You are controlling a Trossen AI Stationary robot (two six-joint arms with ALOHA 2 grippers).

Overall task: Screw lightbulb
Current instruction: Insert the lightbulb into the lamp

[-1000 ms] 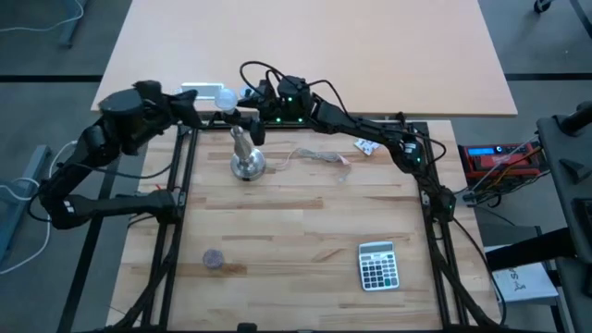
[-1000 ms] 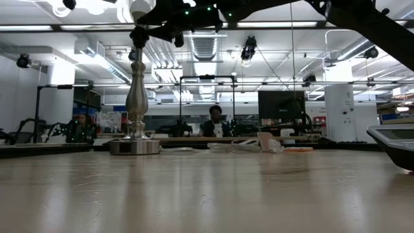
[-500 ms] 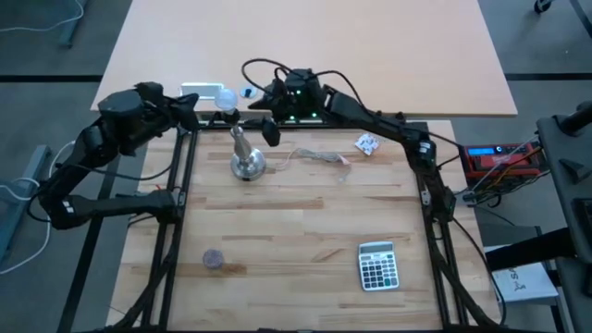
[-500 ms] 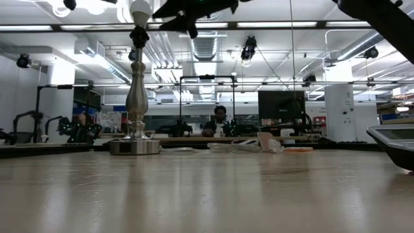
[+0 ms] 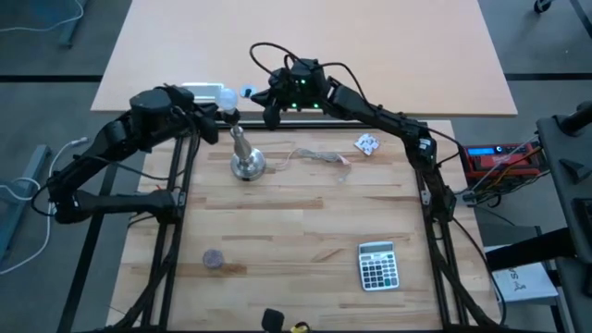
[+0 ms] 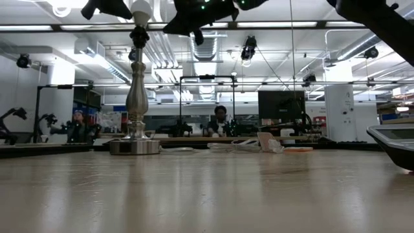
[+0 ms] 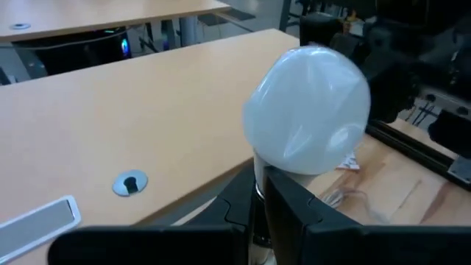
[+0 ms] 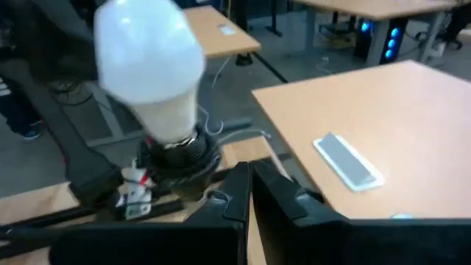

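The white lightbulb point(image 5: 226, 96) point(image 6: 141, 9) sits upright in the black socket point(image 8: 176, 156) on top of the silver stand point(image 5: 246, 159) point(image 6: 134, 97). The stand rests on its round base at the table's far left. My left gripper point(image 5: 220, 113) point(image 7: 261, 175) is shut, with its tips right under the globe point(image 7: 309, 110) at the bulb's neck. My right gripper point(image 5: 271, 111) point(image 8: 249, 175) is shut with nothing between its fingers. It hangs a short way to the right of the bulb point(image 8: 147, 66), pointing at it. My left gripper comes about level from the table's left, its shut fingertips at the bulb's neck point(image 7: 257, 163). Its own fingers hide the spot, so I cannot tell whether it touches the bulb or the socket.
A thin cable point(image 5: 319, 155) and a crumpled paper scrap point(image 5: 367, 143) lie right of the stand. A calculator point(image 5: 376, 266) and a small grey disc point(image 5: 214, 259) lie near the front. A second table point(image 5: 370, 55) stands beyond. A person point(image 6: 220, 120) sits in the room behind.
My right gripper, which stood open by the bulb, has drawn back toward the table's right and far edge, risen a little and shut. My left gripper has moved right toward the bulb, rolling somewhat, and has stayed shut. The bulb and stand have kept their place.
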